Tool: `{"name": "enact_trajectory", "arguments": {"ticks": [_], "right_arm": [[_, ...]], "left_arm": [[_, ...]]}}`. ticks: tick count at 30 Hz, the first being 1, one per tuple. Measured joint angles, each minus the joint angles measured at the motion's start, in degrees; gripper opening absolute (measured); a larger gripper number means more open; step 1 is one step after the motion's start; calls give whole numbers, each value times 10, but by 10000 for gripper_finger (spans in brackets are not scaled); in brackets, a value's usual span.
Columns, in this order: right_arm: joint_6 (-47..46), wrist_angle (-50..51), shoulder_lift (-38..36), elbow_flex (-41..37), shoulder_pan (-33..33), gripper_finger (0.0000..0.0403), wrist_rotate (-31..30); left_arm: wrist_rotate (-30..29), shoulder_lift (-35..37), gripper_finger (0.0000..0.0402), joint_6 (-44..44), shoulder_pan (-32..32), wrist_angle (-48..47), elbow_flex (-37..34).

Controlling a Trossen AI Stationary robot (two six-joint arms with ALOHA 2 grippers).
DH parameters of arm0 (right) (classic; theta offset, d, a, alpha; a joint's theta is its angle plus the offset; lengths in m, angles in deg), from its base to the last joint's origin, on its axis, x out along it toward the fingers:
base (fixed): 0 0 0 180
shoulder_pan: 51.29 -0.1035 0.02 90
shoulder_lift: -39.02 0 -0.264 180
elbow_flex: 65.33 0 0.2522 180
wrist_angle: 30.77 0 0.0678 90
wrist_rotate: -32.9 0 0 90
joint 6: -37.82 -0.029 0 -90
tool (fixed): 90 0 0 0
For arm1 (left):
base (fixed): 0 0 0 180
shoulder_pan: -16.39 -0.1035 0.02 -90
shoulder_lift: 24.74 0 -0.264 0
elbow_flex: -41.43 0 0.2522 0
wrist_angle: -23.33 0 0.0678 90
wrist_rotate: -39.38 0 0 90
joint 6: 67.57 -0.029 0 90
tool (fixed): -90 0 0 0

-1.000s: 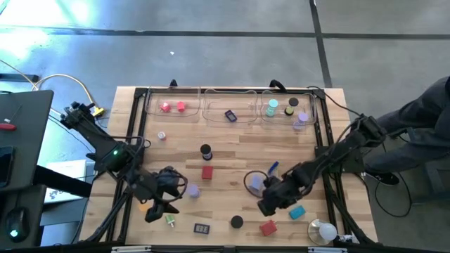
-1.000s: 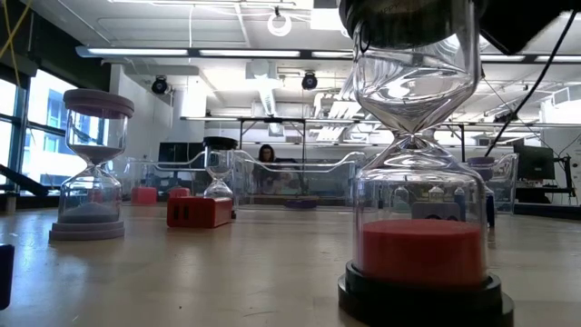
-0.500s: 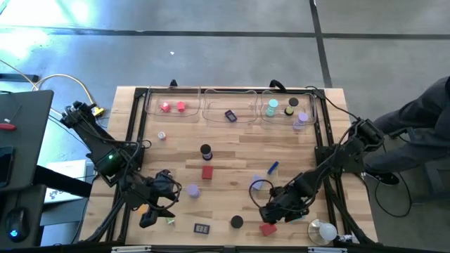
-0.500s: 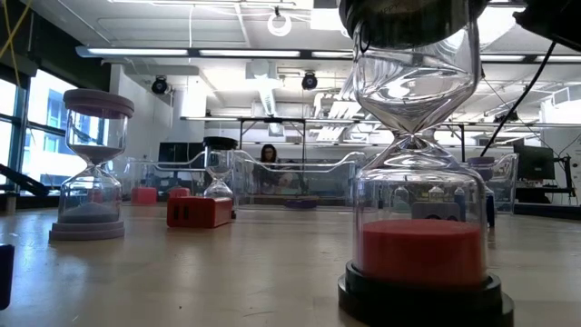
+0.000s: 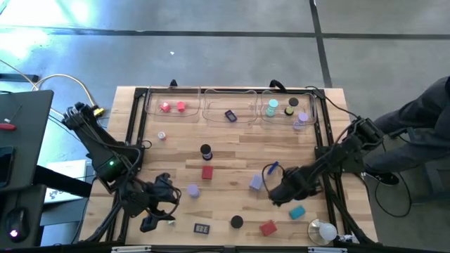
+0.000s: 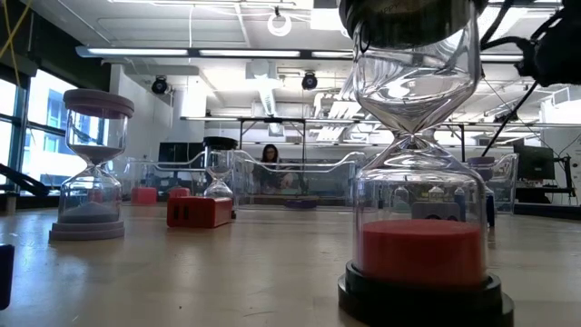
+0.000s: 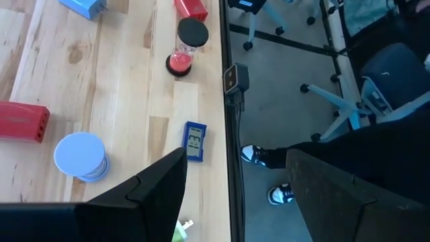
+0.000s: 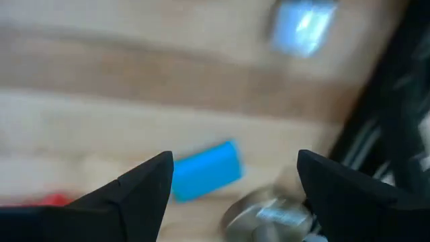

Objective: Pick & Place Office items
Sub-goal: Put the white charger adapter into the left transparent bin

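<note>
— Where's the right gripper [image 5: 275, 191] sitting?
— I'm hovering it open, empty, just right of the lavender block [image 5: 256, 182]; the teal block [image 5: 297, 211] is lying nearer, right. Left gripper [image 5: 156, 211] is waiting open.

Three trays [image 5: 228, 112] line the worktop's [image 5: 232, 151] twelve-o'clock edge. A block [image 5: 207, 172] lies at centre, an hourglass [image 5: 205, 150] just toward twelve from it. The bulb-like object [image 5: 324, 230] sits at the five-o'clock corner.
</note>
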Motion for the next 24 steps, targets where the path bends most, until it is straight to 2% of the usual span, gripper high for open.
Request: {"name": "enact_trajectory", "arguments": {"ticks": [3,6,11,24], "right_arm": [[31,47,0,0,14,306,-27],[69,48,-1,-18,36,306,-34],[115,21,-4,-79,64,306,-10],[134,-56,-4,-176,66,306,-17]], "left_arm": [[0,-8,248,0,0,0,0],[2,-14,248,0,0,0,0],[3,-15,248,0,-1,0,0],[3,-13,248,-4,-42,0,0]]}}
